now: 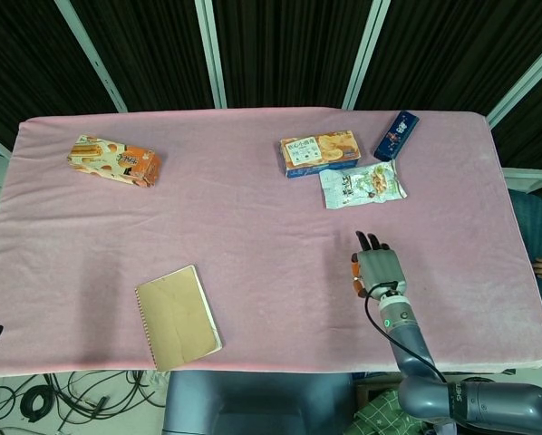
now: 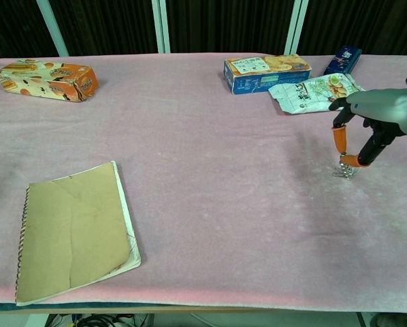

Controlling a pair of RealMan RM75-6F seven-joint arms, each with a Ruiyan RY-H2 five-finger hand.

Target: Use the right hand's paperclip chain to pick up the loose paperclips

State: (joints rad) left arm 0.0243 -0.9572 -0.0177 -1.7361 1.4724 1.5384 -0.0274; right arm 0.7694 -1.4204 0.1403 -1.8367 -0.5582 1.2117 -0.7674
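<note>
From the head camera I can barely make out the paperclip chain (image 2: 344,170): my right hand (image 1: 377,270) covers it from above, and only two orange fingertips show at the hand's left edge. The chest camera cuts the right arm off at the frame's right edge, so I see only the hand (image 2: 373,119) and a bit of wrist there. My left hand is almost out of sight; a dark sliver at the head view's lower left corner may be part of it, but I cannot tell how its fingers lie. In the chest view the chain is a small silvery tangle of wire loops hanging just under two orange-tipped fingers (image 2: 339,138) that pinch it, its lower end at or touching the pink cloth (image 2: 210,177). I cannot tell loose clips from those on the chain; it all reads as one small cluster. It sits on the right part of the table, nearer me than the snack bag (image 2: 311,91) and the blue box (image 2: 266,72). The right hand is held palm down, fingers pointing away from me and curling downward, the forearm running back toward the near right edge. A notebook (image 2: 73,231) lies near left, an orange box (image 2: 47,79) far left, a dark packet (image 2: 344,59) far right.
</note>
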